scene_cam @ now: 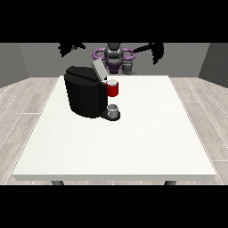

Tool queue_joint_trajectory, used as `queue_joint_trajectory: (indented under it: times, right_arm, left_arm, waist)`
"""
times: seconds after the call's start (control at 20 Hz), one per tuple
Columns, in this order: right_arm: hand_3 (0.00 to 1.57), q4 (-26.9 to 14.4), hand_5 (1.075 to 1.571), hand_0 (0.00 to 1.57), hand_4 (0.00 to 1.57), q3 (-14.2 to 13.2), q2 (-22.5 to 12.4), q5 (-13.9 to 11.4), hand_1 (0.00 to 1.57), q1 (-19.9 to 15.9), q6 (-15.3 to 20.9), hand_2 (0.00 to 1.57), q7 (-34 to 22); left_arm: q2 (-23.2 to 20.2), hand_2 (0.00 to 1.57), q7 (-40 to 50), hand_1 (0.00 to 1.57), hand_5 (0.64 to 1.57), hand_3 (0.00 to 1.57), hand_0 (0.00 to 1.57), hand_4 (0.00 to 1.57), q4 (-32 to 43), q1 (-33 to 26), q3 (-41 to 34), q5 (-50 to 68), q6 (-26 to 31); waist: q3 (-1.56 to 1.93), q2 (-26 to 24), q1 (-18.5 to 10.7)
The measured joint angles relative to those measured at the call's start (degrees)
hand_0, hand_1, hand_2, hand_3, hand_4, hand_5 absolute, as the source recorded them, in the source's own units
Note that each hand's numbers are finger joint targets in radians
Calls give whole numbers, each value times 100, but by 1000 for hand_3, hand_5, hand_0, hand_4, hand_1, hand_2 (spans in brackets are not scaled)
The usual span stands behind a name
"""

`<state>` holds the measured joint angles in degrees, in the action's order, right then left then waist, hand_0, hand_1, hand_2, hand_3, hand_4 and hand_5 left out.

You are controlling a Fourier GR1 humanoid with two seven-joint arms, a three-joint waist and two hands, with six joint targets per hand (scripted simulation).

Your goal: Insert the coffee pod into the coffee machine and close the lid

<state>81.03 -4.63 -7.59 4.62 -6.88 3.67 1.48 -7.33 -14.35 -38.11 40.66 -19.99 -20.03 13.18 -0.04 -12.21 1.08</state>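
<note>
Both hands are raised at the robot's sides, well apart from the table (133, 147). Hand at view's left (70, 47) and hand at view's right (155, 50): can't tell how their fingers lie. Machine (84, 93) sits toward the view's left, lid (98, 69) tilted up. A red thing at the machine (113, 89). A grey thing (113, 110) sits on its base; can't confirm it's the pod. It lies nearer the left-side hand, I judge, below and toward the camera.
</note>
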Motion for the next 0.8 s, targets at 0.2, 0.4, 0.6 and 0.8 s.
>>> queue_joint_trajectory:
  times: [0.2, 0.4, 0.6, 0.8]
  right_arm:
    - [0, 208, 1571, 0, 0, 48, -127, 40, 0, -182, -161, 0, -216]
    - [0, 196, 1571, 0, 0, 69, -243, 11, 0, -339, -301, 0, -248]
    - [0, 212, 1571, 0, 238, 146, -317, -77, 0, -611, -393, 0, -320]
    - [0, 159, 1571, 0, 0, 284, -252, -207, 0, -733, -420, 0, -402]
  left_arm:
    - [174, 0, -15, 0, 1571, 0, 0, 0, -142, -393, -55, 237, 86]
    - [373, 0, 62, 0, 1571, 0, 0, 57, -415, -636, -48, 523, 294]
    - [376, 0, 38, 0, 1571, 0, 0, 0, -687, -870, -89, 821, 536]
    - [534, 0, 209, 0, 1571, 0, 0, 204, -1184, -1220, 76, 993, 591]
  waist:
    - [2, -128, -245]
    - [3, -142, -561]
    - [3, 24, -754]
    - [4, 51, -890]
